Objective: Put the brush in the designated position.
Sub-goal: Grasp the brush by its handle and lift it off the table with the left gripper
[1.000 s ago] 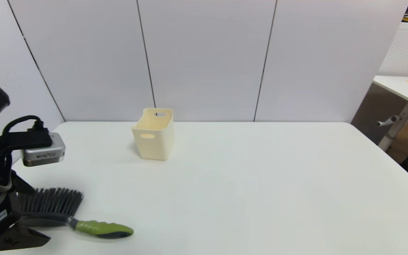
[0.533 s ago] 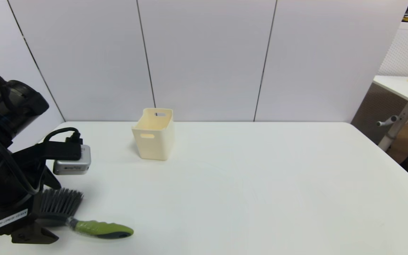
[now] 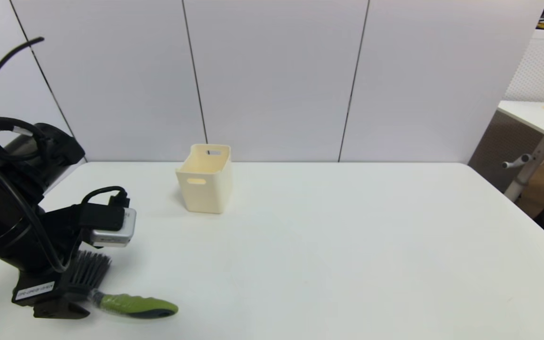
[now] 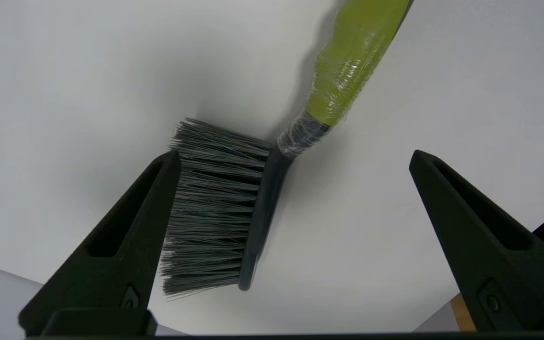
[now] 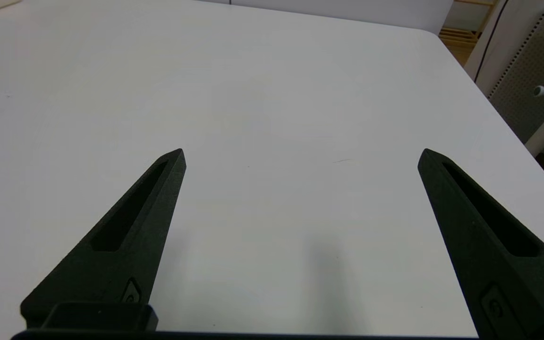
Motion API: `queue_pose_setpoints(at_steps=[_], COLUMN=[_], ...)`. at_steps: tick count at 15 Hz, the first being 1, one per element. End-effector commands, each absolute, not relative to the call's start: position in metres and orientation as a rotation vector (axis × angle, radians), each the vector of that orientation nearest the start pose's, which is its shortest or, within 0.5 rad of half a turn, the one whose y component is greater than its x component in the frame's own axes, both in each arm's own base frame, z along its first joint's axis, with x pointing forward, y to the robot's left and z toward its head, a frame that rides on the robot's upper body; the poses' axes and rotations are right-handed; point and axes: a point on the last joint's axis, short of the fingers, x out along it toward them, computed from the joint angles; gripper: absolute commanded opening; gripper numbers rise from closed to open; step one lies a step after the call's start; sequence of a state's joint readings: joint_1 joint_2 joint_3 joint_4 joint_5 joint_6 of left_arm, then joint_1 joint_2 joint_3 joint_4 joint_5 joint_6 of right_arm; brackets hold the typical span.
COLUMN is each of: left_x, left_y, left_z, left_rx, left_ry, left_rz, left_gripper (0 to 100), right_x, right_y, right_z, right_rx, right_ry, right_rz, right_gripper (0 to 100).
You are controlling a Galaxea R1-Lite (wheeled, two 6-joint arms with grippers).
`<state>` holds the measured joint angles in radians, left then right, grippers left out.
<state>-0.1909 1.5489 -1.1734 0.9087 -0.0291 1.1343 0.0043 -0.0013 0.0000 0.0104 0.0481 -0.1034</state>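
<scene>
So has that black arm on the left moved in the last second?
Yes. The left end effector has swung rightward, toward the cream bin, covering more of the unmoved brush.

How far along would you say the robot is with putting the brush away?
Nothing is finished yet: the brush lies flat on the table, apart from the cream bin. In hand: the left gripper is open over the brush head, gripping nothing. The right gripper is open over bare table. Left: grasping, lifting, carrying and placing the brush.
</scene>
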Motion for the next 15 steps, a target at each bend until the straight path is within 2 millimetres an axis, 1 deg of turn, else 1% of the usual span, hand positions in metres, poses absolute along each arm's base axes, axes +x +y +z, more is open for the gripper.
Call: queue_pose_setpoints(at_steps=[1, 5, 9, 15], left_x=[0.211, 0.218, 0.223, 0.226], left_y=[-0.041, -0.042, -0.039, -0.037], left_z=[0.196, 0.189, 0.184, 0.168], left_rx=[1.062, 1.095, 1.102, 1.09], left_ry=[1.086, 1.086, 1.107, 1.15], left_rz=[-0.929, -0.967, -0.986, -0.996], left_gripper=[100, 100, 100, 100], right_x=[-0.023, -0.023, -0.023, -0.023], right_y=[0.001, 0.001, 0.001, 0.001], right_z=[0.074, 0.074, 0.074, 0.074], right_rx=[-0.104, -0.104, -0.104, -0.104], right_ry=[0.006, 0.009, 0.006, 0.009], right_rz=[0.054, 0.054, 0.054, 0.054], right_gripper=[100, 100, 100, 100])
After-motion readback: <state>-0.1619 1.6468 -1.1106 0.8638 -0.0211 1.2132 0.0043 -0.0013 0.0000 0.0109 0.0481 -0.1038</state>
